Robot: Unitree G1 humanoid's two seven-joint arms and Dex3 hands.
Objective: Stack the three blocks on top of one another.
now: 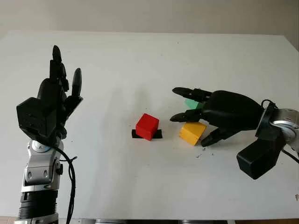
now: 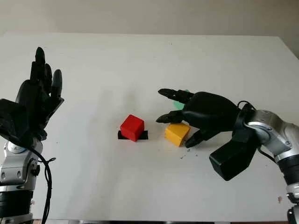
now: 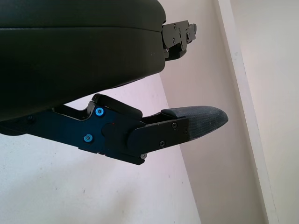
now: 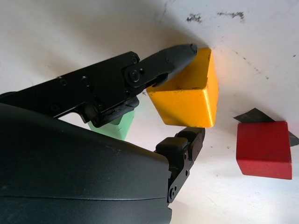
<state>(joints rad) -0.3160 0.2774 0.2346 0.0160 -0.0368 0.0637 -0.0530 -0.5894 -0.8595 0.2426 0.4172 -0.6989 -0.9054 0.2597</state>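
Fingers of right hand open around yellow block, 1 tip on a side face, another under the near edge in the right wrist view; block tilted, on or just above white table, contact with the surface not clear. Green block partly hidden behind the same hand, just beyond the yellow one. Red block near the table's middle, sitting on a flat black marker, close to the yellow block's left and apart from it. Left hand raised at the table's left side, released, holding nothing, well apart from all 3 blocks. No labels or writing legible on any block; only small dark scuffs on the tabletop near the yellow block.
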